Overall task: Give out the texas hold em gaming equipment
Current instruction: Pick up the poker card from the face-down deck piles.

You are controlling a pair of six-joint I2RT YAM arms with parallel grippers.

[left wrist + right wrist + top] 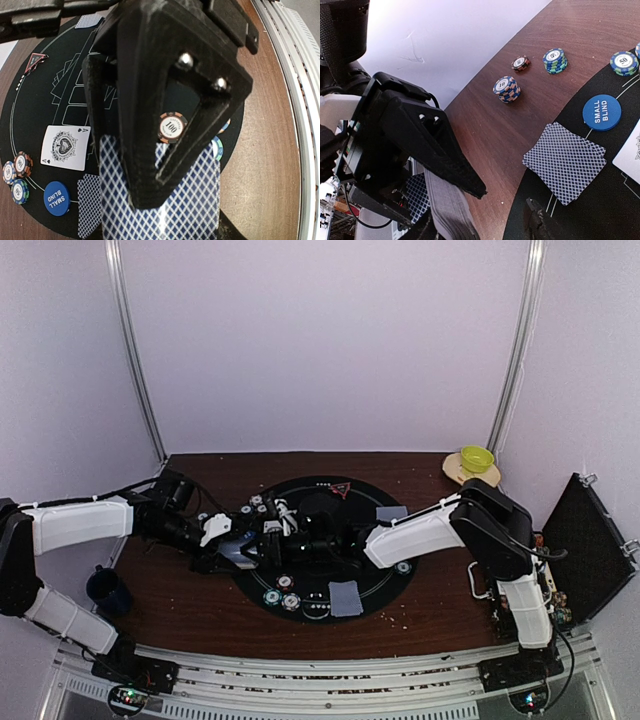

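Left pincer (451,204) stands clamped on the deck of cards (190,200) over the left rim of the black mat (305,492), near two face-down cards (565,162) and the blue small blind button (601,112). The right pincer (288,536) reaches in close to the deck; both dark fingertips show, and they stand apart. The cards look light, thin and slick, apt to slide or splay, so the top one is probably best taken by a free edge or corner. The right wrist view shows the deck's layered edge in the grip and chip stacks (507,89) on the brown tabletop (560,30); only the left wrist view shows the whole face-up ace of spades (65,147) and the red triangle marker (35,60)
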